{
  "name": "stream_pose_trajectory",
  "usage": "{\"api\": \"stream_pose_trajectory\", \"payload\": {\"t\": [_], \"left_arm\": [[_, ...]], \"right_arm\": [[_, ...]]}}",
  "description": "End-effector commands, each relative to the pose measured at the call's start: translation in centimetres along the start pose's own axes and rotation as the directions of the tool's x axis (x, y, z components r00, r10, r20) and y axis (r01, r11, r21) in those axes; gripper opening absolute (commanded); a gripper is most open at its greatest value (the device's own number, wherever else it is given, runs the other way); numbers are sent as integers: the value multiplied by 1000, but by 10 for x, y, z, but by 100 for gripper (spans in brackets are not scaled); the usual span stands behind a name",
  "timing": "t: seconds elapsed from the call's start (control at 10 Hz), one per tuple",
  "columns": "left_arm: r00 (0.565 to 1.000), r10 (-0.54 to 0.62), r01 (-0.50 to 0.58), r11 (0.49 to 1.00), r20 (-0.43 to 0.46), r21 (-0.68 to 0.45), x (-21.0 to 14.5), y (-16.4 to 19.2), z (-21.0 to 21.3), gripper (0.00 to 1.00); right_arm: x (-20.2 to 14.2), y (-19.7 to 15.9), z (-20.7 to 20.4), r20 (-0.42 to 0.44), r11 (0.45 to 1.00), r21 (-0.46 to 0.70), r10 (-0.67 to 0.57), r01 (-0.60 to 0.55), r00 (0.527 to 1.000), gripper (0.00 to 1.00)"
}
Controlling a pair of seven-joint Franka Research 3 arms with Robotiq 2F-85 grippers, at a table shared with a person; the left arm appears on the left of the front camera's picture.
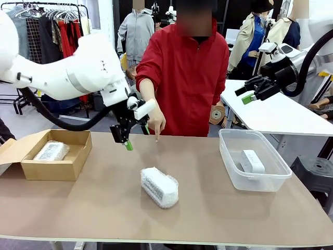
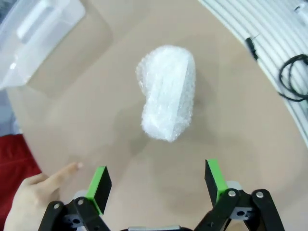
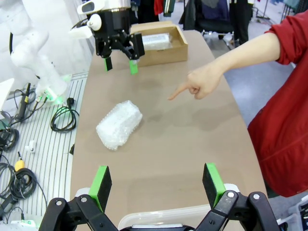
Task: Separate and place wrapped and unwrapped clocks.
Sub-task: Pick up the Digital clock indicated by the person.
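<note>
Left wrist view: wrapped clock (image 2: 168, 91) lies ahead of spread left pincer (image 2: 157, 169).

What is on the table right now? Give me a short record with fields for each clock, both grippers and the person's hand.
boxed wrapped clock: lying inside the cardboard box, robot's left
loose wrapped clock: on the bare table, mid-table
bare clock: inside the clear tub, robot's right
left gripper: open, empty, above the table beyond the loose wrapped clock
right gripper: open, empty, raised high at the tub's side
person's hand: index finger pointing down at the table, beside the left gripper
</note>
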State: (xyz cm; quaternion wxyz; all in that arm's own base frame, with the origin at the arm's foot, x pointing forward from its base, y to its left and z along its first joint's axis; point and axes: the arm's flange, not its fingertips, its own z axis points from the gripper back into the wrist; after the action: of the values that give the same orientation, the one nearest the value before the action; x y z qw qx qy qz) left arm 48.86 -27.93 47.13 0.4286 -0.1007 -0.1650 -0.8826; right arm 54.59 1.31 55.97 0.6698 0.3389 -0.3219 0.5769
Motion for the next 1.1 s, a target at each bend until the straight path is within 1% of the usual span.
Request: {"api": "stream_pose_trajectory", "payload": {"t": [0.0,0.1,0.5,0.6,0.7,0.9,1.0], "left_arm": [[998,41,-43,998,53,37,-23,-1,7,100],[1000,0,0,1000,0,0,0,0,0,100],[1000,6,-6,1000,11,3,-3,2,-4,100],[999,-27,26,999,-46,-20,8,5,-9,100],[996,-31,27,998,-78,-50,29,9,-16,100],[977,-67,59,997,-202,-43,76,14,-16,100],[962,-98,88,995,-254,-51,92,14,-18,100]], "right_arm": [[4,-2,2,2,1000,-5,-4,4,1000,100],[4,-2,2,2,1000,-5,-4,4,1000,100],[4,-2,2,2,1000,-5,-4,4,1000,100],[4,-2,2,2,1000,-5,-4,4,1000,100],[4,-2,2,2,1000,-5,-4,4,1000,100],[4,-2,2,2,1000,-5,-4,4,1000,100],[4,-2,2,2,1000,-5,-4,4,1000,100]]}}
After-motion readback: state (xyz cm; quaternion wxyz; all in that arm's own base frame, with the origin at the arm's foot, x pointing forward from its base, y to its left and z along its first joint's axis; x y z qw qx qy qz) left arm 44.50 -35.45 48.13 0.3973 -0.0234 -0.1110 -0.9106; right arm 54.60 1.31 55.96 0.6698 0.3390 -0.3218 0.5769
